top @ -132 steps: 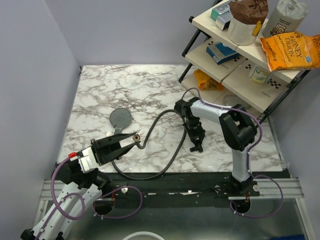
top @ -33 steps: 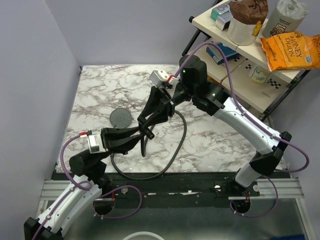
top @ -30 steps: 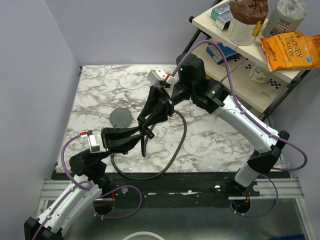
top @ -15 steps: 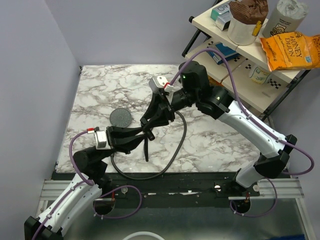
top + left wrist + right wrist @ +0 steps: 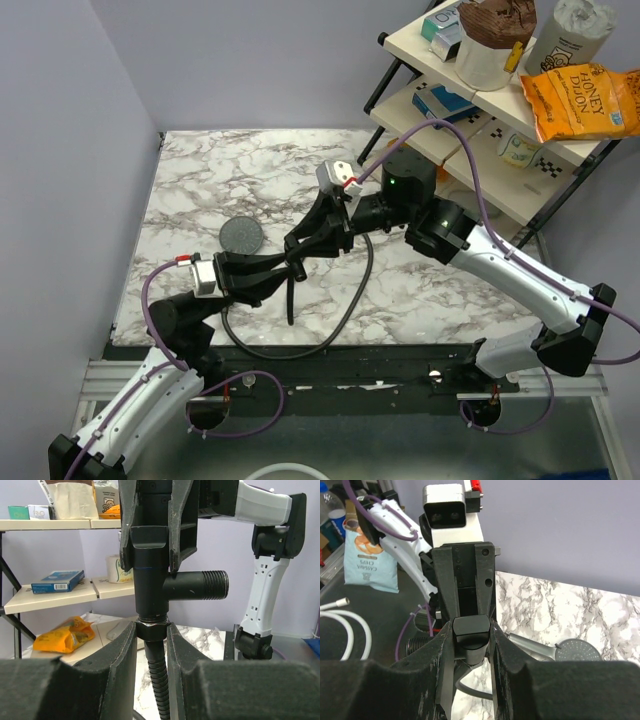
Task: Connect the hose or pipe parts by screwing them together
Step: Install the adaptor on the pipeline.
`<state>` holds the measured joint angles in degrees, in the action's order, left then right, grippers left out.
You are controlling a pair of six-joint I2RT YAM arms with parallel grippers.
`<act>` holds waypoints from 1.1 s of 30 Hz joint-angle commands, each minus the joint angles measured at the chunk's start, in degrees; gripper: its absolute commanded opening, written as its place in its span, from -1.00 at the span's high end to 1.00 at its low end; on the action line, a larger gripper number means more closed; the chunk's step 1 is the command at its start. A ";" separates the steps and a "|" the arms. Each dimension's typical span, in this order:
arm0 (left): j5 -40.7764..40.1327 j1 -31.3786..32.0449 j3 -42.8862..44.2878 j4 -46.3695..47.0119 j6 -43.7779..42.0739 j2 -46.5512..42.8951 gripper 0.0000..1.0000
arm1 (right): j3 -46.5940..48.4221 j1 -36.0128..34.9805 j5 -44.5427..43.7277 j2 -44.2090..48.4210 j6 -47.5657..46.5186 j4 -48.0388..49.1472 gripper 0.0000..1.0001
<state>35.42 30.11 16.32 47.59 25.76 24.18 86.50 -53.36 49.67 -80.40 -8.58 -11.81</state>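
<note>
My left gripper is shut on the nut at the end of the black ribbed hose, held up above the table. That nut sits against the bottom of a black T-shaped fitting with a threaded side port. My right gripper is shut on the fitting's top end, facing the left gripper. In the top view both grippers meet at the fitting, and the hose loops down onto the marble. The grey shower head lies flat on the table, untouched, and the right wrist view shows this shower head too.
A black-framed shelf rack at the back right carries snack bags, boxes and tubs, close behind my right arm. Purple robot cables arc off both arms. The table's front rail runs below the hose loop.
My right wrist has swung left and higher with the fitting, its elbow moving toward the front right. The left gripper has kept its hold on the hose nut, nearly still.
</note>
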 commanded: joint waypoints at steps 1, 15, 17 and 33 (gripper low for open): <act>-3.43 0.13 2.93 9.36 -0.88 -1.86 1.00 | -4.67 -0.78 -5.20 -0.29 3.65 2.84 0.99; -4.04 0.13 3.19 8.75 -2.03 -2.47 1.00 | -11.17 -0.86 -3.53 5.25 11.21 21.74 0.99; -4.04 0.13 3.20 8.39 -2.29 -2.65 1.00 | -10.74 -0.86 -2.83 5.43 12.00 23.23 0.99; -2.99 0.13 3.90 5.67 -2.03 -1.86 1.00 | -6.17 -0.86 1.48 6.57 13.15 26.23 0.99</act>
<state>33.54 30.11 18.37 50.81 24.47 22.35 78.50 -54.04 49.19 -75.72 4.56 11.86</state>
